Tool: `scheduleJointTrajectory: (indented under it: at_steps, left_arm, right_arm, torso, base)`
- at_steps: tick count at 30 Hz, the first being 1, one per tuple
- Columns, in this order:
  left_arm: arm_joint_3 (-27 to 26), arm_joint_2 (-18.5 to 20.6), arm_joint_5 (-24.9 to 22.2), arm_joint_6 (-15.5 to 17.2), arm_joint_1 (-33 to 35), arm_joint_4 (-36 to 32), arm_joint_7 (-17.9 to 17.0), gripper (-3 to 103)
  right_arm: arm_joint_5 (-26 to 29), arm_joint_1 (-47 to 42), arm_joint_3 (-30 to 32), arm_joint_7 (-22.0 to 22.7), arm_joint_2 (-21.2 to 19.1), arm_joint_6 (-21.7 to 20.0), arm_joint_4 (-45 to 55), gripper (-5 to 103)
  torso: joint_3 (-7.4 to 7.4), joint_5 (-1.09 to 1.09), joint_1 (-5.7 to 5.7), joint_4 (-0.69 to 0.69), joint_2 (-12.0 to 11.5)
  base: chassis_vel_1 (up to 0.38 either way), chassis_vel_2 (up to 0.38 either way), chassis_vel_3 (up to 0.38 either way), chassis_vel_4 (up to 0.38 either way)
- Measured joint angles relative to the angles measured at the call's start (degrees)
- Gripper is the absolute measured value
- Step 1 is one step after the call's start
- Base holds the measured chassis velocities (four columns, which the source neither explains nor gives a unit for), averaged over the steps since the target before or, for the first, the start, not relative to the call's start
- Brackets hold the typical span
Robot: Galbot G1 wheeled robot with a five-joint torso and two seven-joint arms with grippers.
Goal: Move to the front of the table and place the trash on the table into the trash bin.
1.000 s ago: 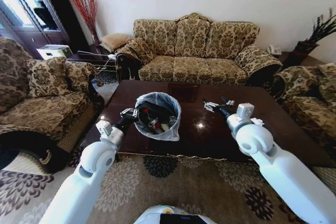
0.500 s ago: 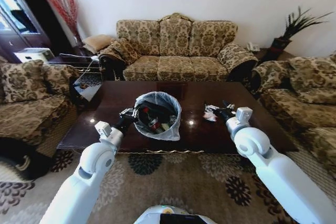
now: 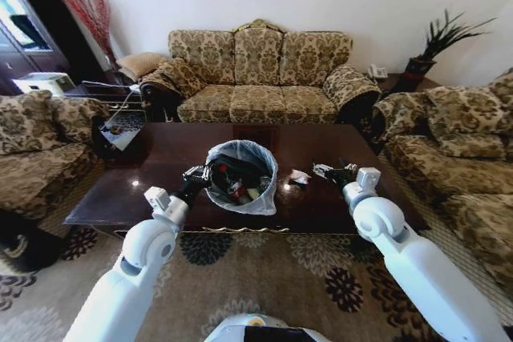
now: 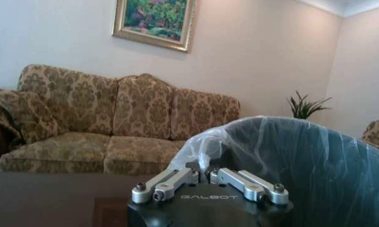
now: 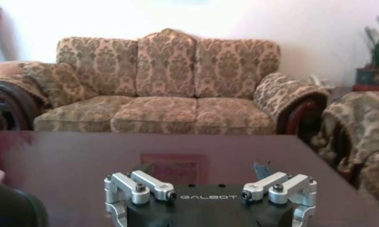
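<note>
Bench: glossy dark brown rectangular wooden bench (image 3: 160,190) with gold trim along its near edge, standing on a patterned carpet between the sofas.
Trash bin: small round black trash bin (image 3: 242,176) lined with a translucent pale bluish plastic bag folded over its rim, at the near middle of the bench; dark items with some red and white lie inside it.
Left claw: left claw (image 3: 198,175) at the bin's left rim, its links drawn together on the bag-covered rim; in the left wrist view the bag's edge (image 4: 202,146) sits right at the closed fingers.
Right claw: right claw (image 3: 341,172) over the right part of the bench, fingers spread wide apart in the right wrist view (image 5: 210,182), nothing between them.
Trash on bench: small crumpled white scrap (image 3: 299,176) lying on the bench between the bin and the right claw; a whitish crumpled piece (image 3: 322,170) just beside the right claw's tips, contact cannot be told.
Surroundings: three-seat floral beige sofa (image 3: 256,78) behind the bench.
</note>
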Motion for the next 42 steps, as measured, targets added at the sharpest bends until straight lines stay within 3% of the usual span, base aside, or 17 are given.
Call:
scheduleJointTrajectory:
  at_steps: [11, 25, 27, 30, 33, 37, 42]
  left_arm:
    - [0.12, -0.57, 0.31, -0.11, 0.25, -0.06, 0.16, 3]
    - [-0.08, -0.95, 0.69, -0.7, 0.68, -0.1, 0.33, 3]
    - [-0.08, -1.11, 0.88, -0.85, 0.68, -0.1, 0.35, 3]
    - [-0.04, -1.3, 0.92, -0.87, 0.62, -0.1, 0.37, 3]
    - [-0.03, -1.33, 0.91, -0.89, 0.58, -0.1, 0.37, 3]
    - [-0.29, -1.12, 0.92, -0.97, 0.59, -0.1, 0.43, 3]
    - [-0.24, -1.17, 1.59, -0.73, 0.57, 0.14, 0.58, 3]
  right_arm:
    - [-1.03, -0.78, -0.39, -1.16, 1.32, 2.56, -0.68, 100]
    - [-3.25, -0.92, -2.07, -1.19, 1.96, 1.7, -0.8, 100]
    - [-3.69, -1.75, -2.05, -3.3, 2.1, -1.23, -0.49, 100]
    - [-5.37, -3.5, -2.8, -5.2, 2.91, -2.3, -1.17, 100]
    - [-8.61, -5.56, -3.87, -6.83, 4.88, -0.24, -3.91, 100]
    - [-14.07, -7.77, -4.25, -12.71, 8.96, 5.07, -12.0, 100]
    - [-14.04, -7.63, -4.38, -14.93, 10.81, 6.35, -15.74, 100]
  torso:
    - [0.01, -0.03, 0.01, 0.05, 0.0]
    - [0.01, -0.03, 0.01, 0.02, 0.0]
    - [0.02, -0.02, 0.06, 0.03, -0.01]
    - [0.03, -0.05, 0.08, 0.02, -0.01]
    - [0.03, -0.03, 0.08, 0.02, -0.02]
    - [-0.01, -0.02, -0.04, 0.02, 0.0]
    - [-0.01, -0.01, -0.04, 0.01, 0.01]
  base:
    - [-0.011, -0.007, 0.012, 0.01]
    - [-0.114, 0.091, 0.114, -0.102]
    - [-0.185, 0.197, 0.197, -0.207]
    - [-0.158, 0.152, 0.135, -0.135]
    - [-0.103, 0.054, 0.063, -0.066]
    - [-0.016, 0.005, 0.001, -0.011]
    - [0.0, 0.0, 0.0, 0.0]
